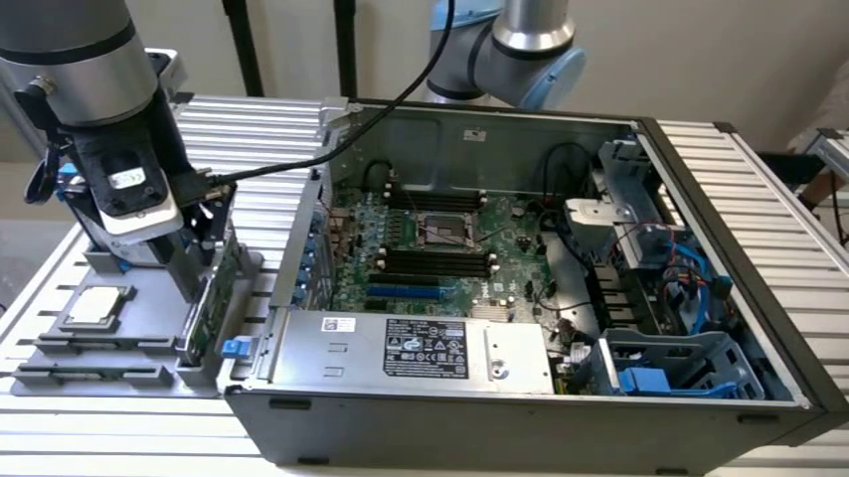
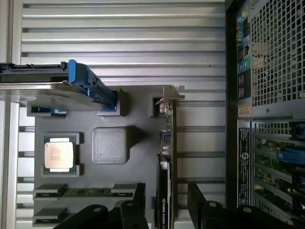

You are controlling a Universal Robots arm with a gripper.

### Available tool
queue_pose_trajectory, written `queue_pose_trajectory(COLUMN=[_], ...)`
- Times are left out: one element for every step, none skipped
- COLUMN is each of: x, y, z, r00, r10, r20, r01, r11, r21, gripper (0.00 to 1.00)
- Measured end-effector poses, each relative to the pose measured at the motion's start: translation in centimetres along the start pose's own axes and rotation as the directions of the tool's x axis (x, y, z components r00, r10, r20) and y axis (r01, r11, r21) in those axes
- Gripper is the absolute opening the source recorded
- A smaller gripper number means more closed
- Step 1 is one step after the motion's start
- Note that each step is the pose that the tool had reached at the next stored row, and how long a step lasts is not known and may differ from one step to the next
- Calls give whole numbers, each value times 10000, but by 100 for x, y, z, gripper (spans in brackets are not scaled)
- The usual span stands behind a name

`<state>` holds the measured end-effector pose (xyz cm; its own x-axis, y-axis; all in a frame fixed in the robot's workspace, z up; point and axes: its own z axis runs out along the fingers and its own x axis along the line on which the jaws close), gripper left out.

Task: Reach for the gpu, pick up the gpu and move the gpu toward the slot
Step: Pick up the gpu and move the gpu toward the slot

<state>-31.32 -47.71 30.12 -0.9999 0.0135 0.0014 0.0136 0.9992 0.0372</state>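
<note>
The jaws of the gripper stand spread, one on each side of the gpu, and from the wrist view I see a gap between each dark finger and the card, so nothing is pinched yet. The gpu stands on edge in a slot of the grey parts holder, thin and dark from above, with its silver end bracket at the far end from the jaws. Seen from the exterior view, the holder lies on the ribbed metal surface near its edge on the exterior view's left, just beside the open computer case. The card is on the holder's side nearest the case. Also in the holder are a square silver processor chip, a hard drive with blue rails, and memory sticks, all apart from the jaws. I judge this the end of the reach: the jaws bracket the card and the pick-up is not done. A sound grip calls for the jaws to meet the card's two flat faces squarely and centred, since it is thin, and for a straight pull out of the holder so the bracket does not catch.
</note>
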Motion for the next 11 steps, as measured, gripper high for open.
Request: queue_pose_trajectory(x=[0, 0, 0, 0, 0, 0, 0, -2, -3, -5, -8], y=[-4, -8, -12, -15, -18, -22, -26, -32, -39, -44, -49], z=[20, 38, 56, 74, 92, 109, 128, 146, 164, 181, 199], r00=[10000, 10000, 10000, 10000, 10000, 10000, 10000, 10000, 10000, 10000, 10000], r10=[0, 0, 1, 1, 1, 0, 0, -2, -1, -1, 0], r20=[0, 1, 0, 0, 0, 0, 1, 0, 0, 0, 0], r01=[0, 0, -1, -1, -1, 0, 0, 2, 1, 1, 0], r11=[10000, 10000, 10000, 10000, 10000, 10000, 10000, 10000, 10000, 10000, 10000], r21=[0, -1, 0, 0, 0, 0, -1, 0, -1, 0, 0], gripper=[48, 48, 48, 48, 48, 48, 48, 48, 48, 48, 48])
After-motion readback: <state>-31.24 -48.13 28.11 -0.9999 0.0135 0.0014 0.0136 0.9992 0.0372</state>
